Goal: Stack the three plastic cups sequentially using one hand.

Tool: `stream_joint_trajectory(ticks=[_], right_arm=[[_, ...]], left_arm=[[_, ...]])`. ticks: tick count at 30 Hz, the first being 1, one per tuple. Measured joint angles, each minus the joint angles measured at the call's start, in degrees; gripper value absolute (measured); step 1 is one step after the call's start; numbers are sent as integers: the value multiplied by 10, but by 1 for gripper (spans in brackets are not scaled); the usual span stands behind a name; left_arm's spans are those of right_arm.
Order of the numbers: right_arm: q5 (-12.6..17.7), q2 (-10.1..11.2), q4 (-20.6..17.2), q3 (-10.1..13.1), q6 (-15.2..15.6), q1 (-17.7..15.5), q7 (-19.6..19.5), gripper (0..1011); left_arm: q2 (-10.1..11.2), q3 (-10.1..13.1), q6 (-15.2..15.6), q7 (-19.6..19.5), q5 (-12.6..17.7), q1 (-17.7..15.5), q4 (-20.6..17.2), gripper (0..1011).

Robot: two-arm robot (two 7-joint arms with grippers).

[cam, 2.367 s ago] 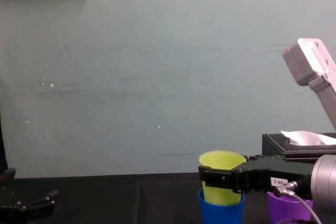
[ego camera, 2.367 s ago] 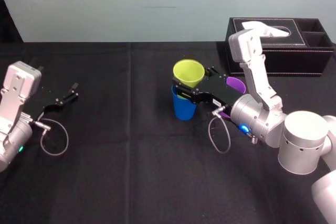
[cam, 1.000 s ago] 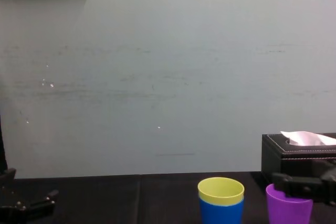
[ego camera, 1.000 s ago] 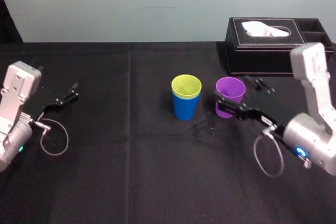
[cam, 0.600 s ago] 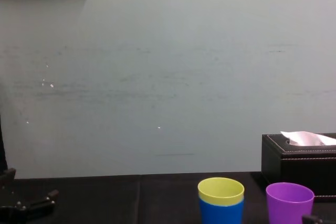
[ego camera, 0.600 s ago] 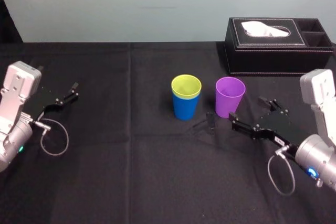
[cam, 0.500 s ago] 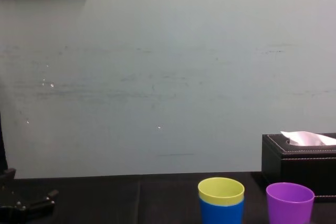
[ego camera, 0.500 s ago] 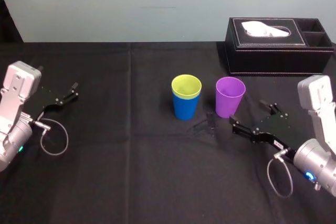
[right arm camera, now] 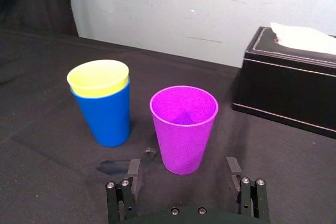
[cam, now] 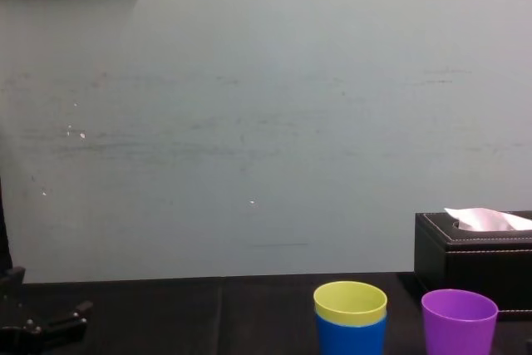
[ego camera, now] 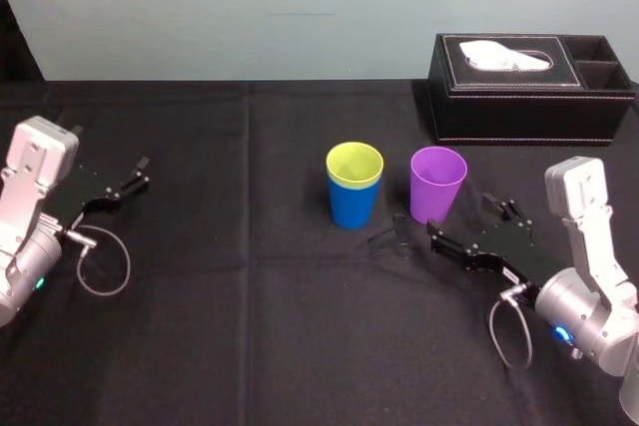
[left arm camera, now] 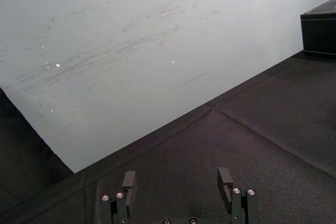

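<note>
– Three cups are on the black desk (ego camera: 250,326). Where is each one?

– The yellow-green cup (ego camera: 354,161) sits inside the blue cup (ego camera: 350,207), near the middle of the desk. The purple cup (ego camera: 437,187) stands upright by itself. It is just beside them on the robot's right and does not touch them.

– What about the right arm?

– The right arm (ego camera: 584,236) reaches low over the desk. The right jaws are spread wide and hold nothing. They are near the purple cup, on the robot's side of it, and they do not touch it. In the right wrist view, the purple cup stands ahead of the two fingers (right arm camera: 134,176), about halfway between them.

– And the left arm?

– The left arm (ego camera: 30,187) rests far off at the left side of the desk. The left jaws are spread apart too, with nothing in them.

– What is that dark box?

– It is a black tissue box (ego camera: 529,97) at the back right, behind the purple cup. A white tissue (ego camera: 504,55) pokes out of it.
</note>
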Motion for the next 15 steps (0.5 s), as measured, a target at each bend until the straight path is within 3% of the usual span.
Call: stream_joint_trajectory(ticks=[15], right_arm=[[-7, -28, 72, -11, -40, 44, 22, 1003]], left_arm=[[0, 0, 0, 0, 0, 0, 0, 1011]])
